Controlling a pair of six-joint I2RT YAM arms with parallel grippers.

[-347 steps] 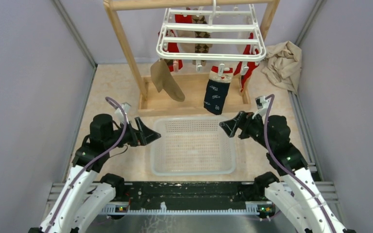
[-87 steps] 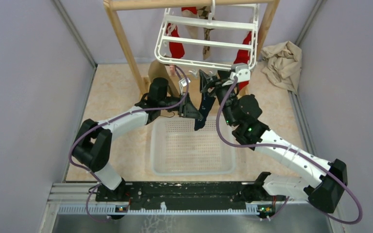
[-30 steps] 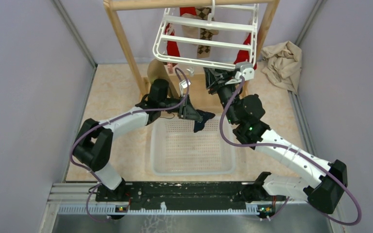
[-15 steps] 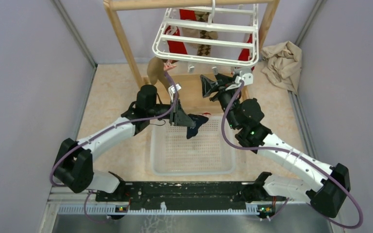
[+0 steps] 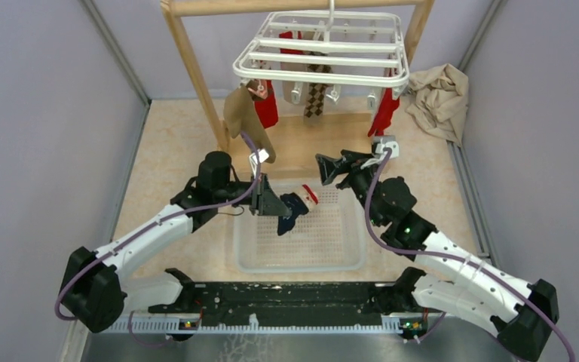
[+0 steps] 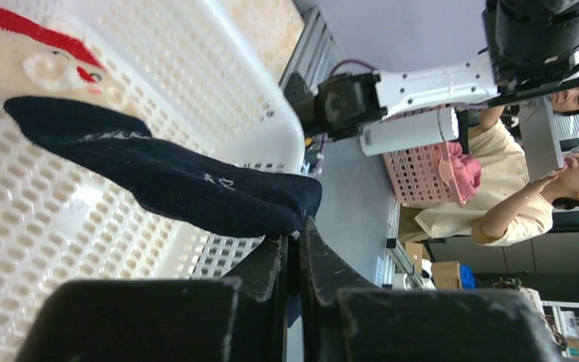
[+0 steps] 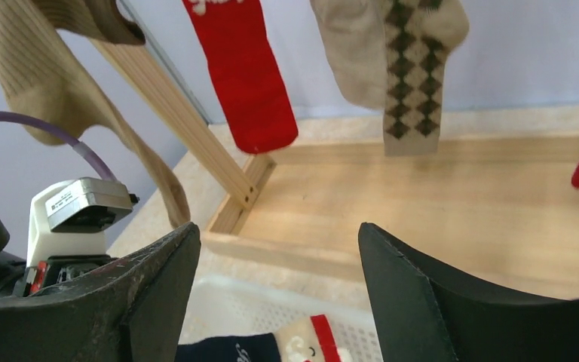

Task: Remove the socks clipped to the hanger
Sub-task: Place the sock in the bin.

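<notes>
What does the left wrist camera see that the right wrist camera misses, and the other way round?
Left wrist only: the left tool shut on the toe of the navy sock. Right wrist only: the open right tool, a red sock, a diamond-patterned sock and a tan sock hanging by the wooden frame. Both: the navy sock and the white basket.

So the table (image 5: 167, 154) is a beige speckled top. A white perforated basket (image 5: 299, 266) sits flat on it. Right behind the basket is the tray-like base of the wooden frame (image 5: 295, 140), so close I can't tell if they touch. Far right of the basket, a crumpled beige cloth (image 5: 439, 98) lies in the corner.
</notes>
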